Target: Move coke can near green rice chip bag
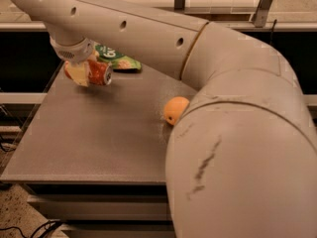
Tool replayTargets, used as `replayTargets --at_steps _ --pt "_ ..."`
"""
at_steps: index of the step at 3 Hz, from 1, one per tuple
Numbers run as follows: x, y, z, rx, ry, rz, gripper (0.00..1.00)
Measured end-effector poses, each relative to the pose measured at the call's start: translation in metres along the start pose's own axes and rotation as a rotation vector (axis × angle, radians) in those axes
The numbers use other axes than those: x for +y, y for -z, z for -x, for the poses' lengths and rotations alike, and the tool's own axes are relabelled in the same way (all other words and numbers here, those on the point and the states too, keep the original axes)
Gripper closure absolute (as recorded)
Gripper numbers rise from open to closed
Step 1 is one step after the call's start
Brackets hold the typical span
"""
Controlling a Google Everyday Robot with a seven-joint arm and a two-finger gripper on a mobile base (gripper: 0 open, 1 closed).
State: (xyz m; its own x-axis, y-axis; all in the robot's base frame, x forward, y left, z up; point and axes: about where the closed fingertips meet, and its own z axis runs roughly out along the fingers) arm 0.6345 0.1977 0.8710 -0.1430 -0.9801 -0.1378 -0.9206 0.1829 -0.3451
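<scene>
My gripper (81,73) is at the far left of the grey table (89,143), shut on the red coke can (99,72), which lies sideways in the fingers just above the tabletop. The green rice chip bag (118,58) lies flat right behind and to the right of the can, partly hidden by my wrist. The can is close to the bag's near edge; I cannot tell whether they touch.
A round orange fruit (175,109) sits on the table right of centre, partly covered by my arm (233,148), which fills the right side of the view. A railing (148,24) runs behind the table. The table's front edge is near the bottom.
</scene>
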Motion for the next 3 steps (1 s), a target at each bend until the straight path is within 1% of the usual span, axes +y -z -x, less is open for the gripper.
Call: replayTargets --at_steps 1,2,3 --pt "-0.018 -0.017 -0.013 0.003 -0.083 0.014 1.00" --pt "-0.030 -0.029 -0.028 0.008 -0.153 0.025 1.00" --pt "-0.037 -0.035 -0.039 0.006 -0.203 0.032 0.83"
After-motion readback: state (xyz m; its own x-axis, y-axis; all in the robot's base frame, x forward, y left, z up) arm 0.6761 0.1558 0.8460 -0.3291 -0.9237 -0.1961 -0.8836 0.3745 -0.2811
